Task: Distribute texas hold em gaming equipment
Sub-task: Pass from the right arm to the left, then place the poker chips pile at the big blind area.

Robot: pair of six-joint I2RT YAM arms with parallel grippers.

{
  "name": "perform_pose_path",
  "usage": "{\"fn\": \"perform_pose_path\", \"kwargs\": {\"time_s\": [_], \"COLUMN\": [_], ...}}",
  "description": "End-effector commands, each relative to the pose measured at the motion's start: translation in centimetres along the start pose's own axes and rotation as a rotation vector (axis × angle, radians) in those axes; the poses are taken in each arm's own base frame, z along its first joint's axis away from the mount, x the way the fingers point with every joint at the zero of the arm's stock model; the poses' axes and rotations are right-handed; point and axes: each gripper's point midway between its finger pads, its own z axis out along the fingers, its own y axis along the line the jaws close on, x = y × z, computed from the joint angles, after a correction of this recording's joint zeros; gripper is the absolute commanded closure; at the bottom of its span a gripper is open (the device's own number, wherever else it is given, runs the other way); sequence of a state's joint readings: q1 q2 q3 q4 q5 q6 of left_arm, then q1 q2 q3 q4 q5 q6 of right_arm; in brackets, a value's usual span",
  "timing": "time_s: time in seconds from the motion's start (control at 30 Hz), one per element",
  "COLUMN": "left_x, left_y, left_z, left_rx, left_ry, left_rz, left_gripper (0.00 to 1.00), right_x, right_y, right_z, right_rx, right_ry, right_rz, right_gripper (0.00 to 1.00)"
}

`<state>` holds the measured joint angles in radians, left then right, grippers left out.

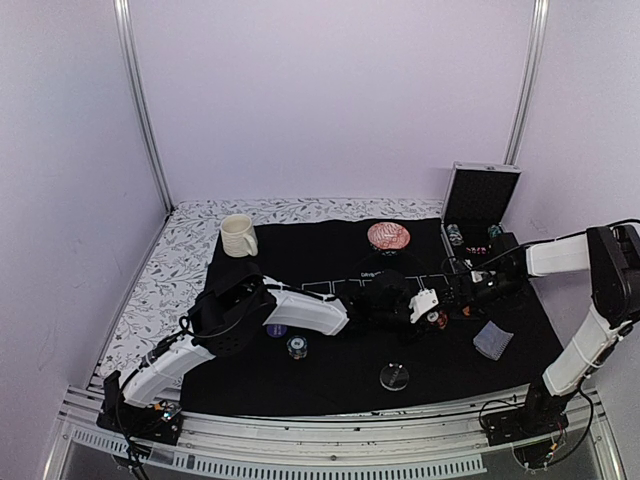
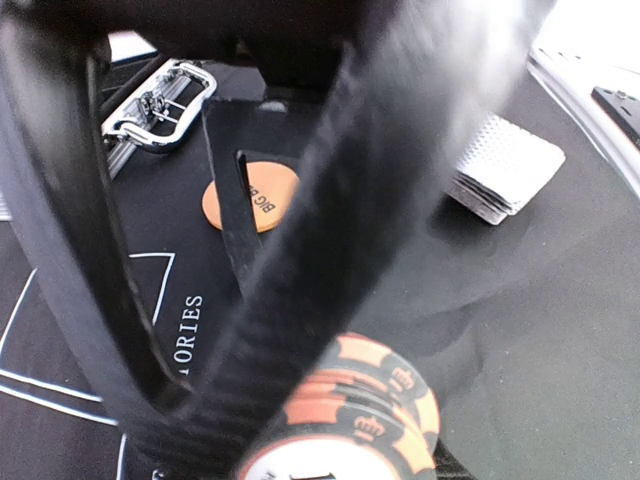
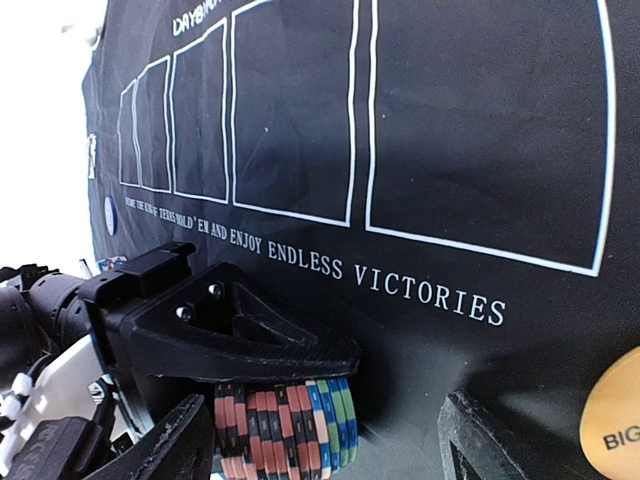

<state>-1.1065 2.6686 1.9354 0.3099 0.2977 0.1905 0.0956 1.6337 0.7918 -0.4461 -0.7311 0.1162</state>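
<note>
At the middle of the black mat (image 1: pixel 450 370), slightly to the right, the left gripper (image 1: pixel 432 318) is reaching across from the near left corner. It is clenching a chip stack (image 3: pixel 285 430) lying on its side, with red, black, blue and green stripes showing. In the right wrist view, its black fingers (image 3: pixel 230 335) are pressing the stack from above and below, just below the white printed words on the mat. In the left wrist view, the same stack is showing orange and black edges at the bottom of the frame, behind blurred fingers.

The right gripper (image 1: pixel 468 297) is hanging just to the right of the left one and a little farther back. I cannot tell whether its jaws are apart or together.

An orange disc (image 2: pixel 275 195) is lying flat on the mat close beside the held stack, partly behind a black slotted piece that I cannot identify. A card deck (image 1: pixel 493 340), its grey-blue backs up, is sitting near the mat's right edge. A clear disc (image 1: pixel 394 376) is lying by the near edge. Left of centre, a purple disc (image 1: pixel 276 329) and a second stack (image 1: pixel 296 346) are sitting beside the left arm.

A cream mug (image 1: pixel 238 235) is standing at the far left corner, a red bowl (image 1: pixel 388 236) at the far middle, and an open case (image 1: pixel 480 195) at the far right.
</note>
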Motion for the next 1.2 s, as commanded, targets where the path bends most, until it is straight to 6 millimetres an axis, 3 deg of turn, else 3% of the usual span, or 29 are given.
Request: {"fn": "perform_pose_path", "kwargs": {"time_s": [0.0, 0.3, 0.63, 0.97, 1.17], "left_x": [2.5, 3.3, 5.3, 6.5, 6.6], "left_y": [-1.0, -0.8, -0.9, -1.3, -1.3], "left_z": [0.1, -0.5, -1.7, -1.8, -1.7], "left_rx": [-0.005, -0.044, -0.086, -0.062, -0.060], "left_ry": [0.109, 0.227, 0.437, 0.505, 0.508], "left_rz": [0.003, 0.032, 0.053, 0.026, 0.029], "left_gripper": [0.81, 0.90, 0.91, 0.84, 0.72], "right_x": [-0.7, -2.3, -3.5, -3.1, -3.2], "right_y": [0.8, 0.8, 0.6, 0.2, 0.2], "right_z": [-1.2, -3.5, -5.8, -5.8, -5.8], "right_rx": [-0.019, 0.002, 0.074, 0.100, 0.102], "right_ry": [-0.044, -0.134, -0.224, -0.215, -0.216], "right_rz": [-0.023, -0.018, -0.019, -0.032, -0.039], "right_gripper": [0.21, 0.21, 0.21, 0.21, 0.20]}}
